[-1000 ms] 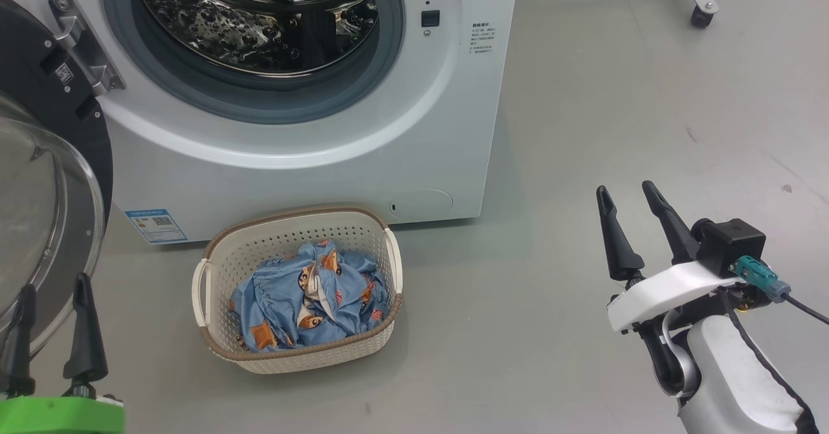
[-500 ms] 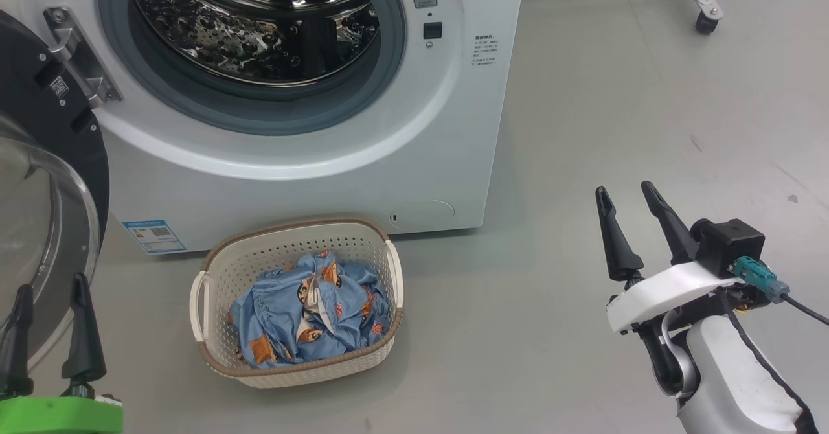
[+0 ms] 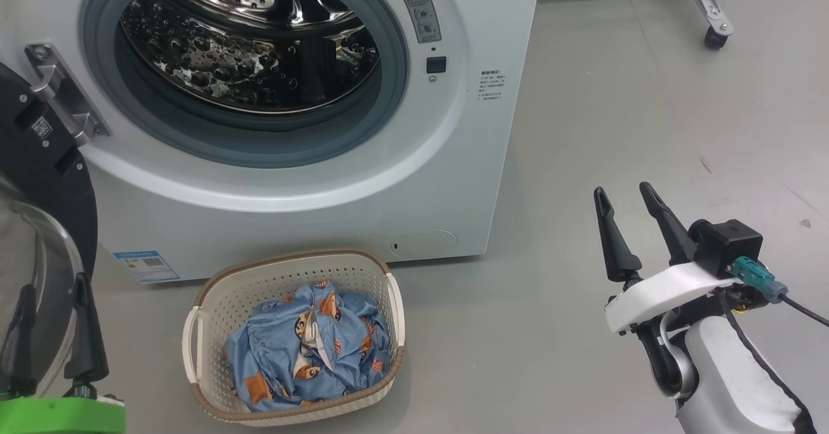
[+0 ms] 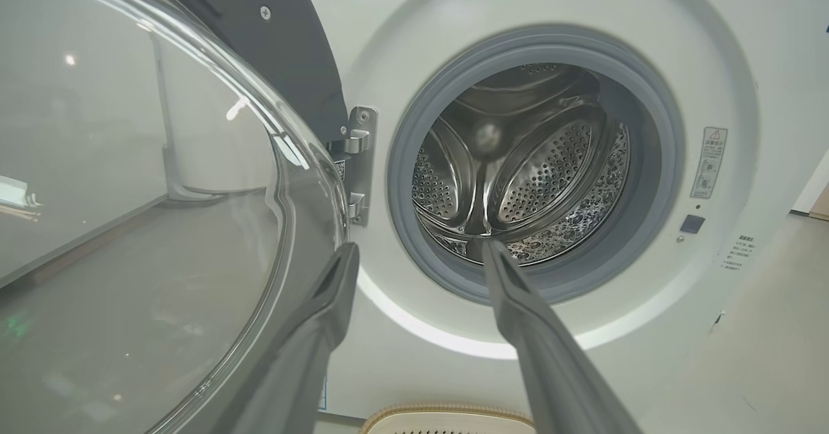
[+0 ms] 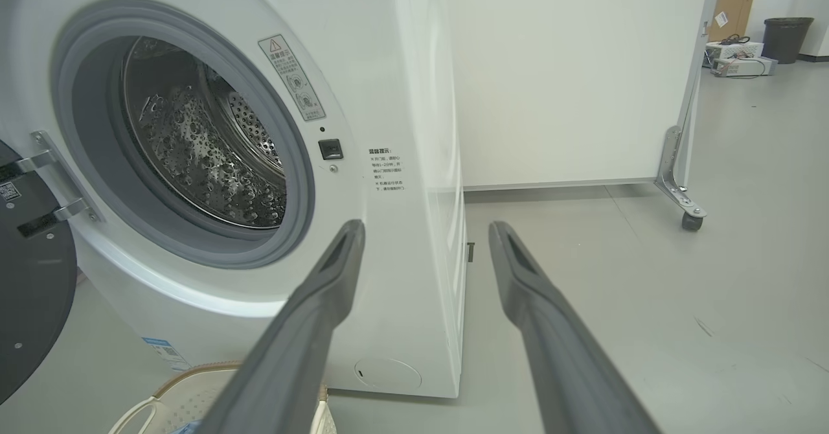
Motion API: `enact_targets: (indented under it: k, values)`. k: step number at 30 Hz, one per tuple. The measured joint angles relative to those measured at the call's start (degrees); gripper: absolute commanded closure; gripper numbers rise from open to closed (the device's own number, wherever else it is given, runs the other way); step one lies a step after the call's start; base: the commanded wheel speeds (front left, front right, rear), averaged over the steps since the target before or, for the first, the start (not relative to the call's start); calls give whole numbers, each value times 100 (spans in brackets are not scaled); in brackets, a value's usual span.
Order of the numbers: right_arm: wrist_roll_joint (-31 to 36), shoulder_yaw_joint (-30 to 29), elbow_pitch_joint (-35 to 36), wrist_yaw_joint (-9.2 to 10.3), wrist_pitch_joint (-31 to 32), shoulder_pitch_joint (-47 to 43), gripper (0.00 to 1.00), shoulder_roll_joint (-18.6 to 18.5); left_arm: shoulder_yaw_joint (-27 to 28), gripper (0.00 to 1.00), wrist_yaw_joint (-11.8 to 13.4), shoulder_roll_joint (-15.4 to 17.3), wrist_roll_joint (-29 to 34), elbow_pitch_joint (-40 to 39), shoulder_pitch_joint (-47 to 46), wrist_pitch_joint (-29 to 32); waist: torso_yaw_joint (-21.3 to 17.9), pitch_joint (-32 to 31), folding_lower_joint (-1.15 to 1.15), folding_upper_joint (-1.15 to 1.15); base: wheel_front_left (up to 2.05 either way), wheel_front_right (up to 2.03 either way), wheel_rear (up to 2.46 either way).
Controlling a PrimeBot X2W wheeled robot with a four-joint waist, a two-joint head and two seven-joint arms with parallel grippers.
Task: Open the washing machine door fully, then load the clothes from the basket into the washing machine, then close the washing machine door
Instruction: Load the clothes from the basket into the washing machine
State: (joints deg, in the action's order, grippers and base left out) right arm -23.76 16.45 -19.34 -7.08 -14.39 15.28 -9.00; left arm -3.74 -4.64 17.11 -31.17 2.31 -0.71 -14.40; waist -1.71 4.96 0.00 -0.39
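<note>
Head view: we look down from above at the washing machine (image 3: 311,227) and basket (image 3: 272,282).
Left wrist view: low and close, we face the drum (image 4: 557,168).
Right wrist view: low, further right, facing the machine's right corner.
Shared: the drum, in all three.

The big white front-loading washing machine (image 3: 311,220) has a smooth, glossy casing. Its perforated steel drum (image 3: 214,65) gleams mirror-bright, ringed by a matt grey rubber seal (image 3: 259,153). The large round washing machine door (image 3: 45,188) joins a glossy black rim to a clear, smooth glass bowl (image 4: 129,227) and hangs on a bright bare-metal hinge (image 3: 61,94). The small cream-white perforated plastic basket (image 3: 285,282) has a brown woven-look rim and holds soft, crumpled light blue printed cloth (image 3: 304,350). The grey floor (image 3: 615,97) looks smooth and matt. The right tool (image 3: 622,191) has matt dark fingers and a smooth white shell.
</note>
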Motion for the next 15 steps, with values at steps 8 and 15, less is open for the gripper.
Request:
enact_targets:
  k: [8, 15]
  values:
    - [0, 11, -9, 0, 0, 0, 0, 5, 9, 0, -24, -20, 0, 9, -1, 0, 10, 15, 0, 0, 76, -76, 0]
    - [0, 36, -25, 0, 0, 1, 0, 10, 10, 0, -31, -27, 0, 34, -1, 0, 22, 21, 0, 0, 47, -47, 0]
